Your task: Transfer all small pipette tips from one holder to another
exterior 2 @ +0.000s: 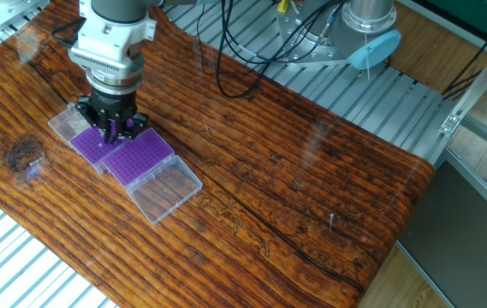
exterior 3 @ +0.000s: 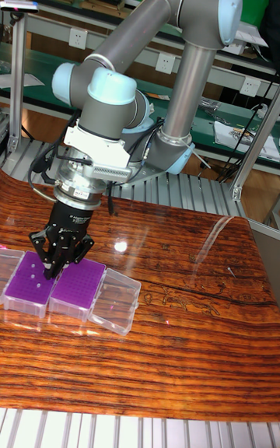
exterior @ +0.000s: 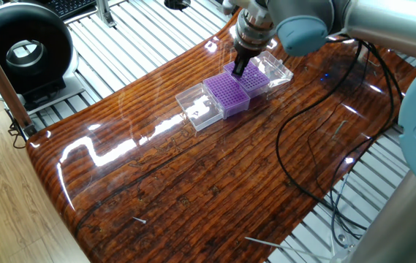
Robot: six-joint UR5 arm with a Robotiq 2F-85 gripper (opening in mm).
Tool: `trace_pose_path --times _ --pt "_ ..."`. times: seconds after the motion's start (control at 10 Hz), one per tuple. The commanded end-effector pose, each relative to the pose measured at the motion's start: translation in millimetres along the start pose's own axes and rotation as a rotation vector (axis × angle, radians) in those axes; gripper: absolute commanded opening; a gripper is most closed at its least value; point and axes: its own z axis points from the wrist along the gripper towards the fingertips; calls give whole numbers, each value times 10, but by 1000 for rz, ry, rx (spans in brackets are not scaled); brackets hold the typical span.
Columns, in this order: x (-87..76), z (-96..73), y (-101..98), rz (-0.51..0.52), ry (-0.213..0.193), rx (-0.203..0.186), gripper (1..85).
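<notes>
The gripper [exterior 3: 51, 267] hangs over 2 purple racks [exterior: 228, 93]. Jaws nearly together; any tip held is too small to tell. Next, likely lowering over a hole.

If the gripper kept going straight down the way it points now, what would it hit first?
Most likely the purple grid rack under it. The gripper points down at that rack's edge nearest the second purple rack, so depth leaves the exact hole unclear. Any tips there are too small to see.
</notes>
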Motion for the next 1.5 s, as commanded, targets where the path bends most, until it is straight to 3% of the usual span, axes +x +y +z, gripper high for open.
trace_pose_path --times 0.0,0.2,1.4 --pt "102 -19 35 -4 34 -29 207" --pt "154 -29 63 -7 53 -39 263" --pt "292 -105 14 31 121 4 270"
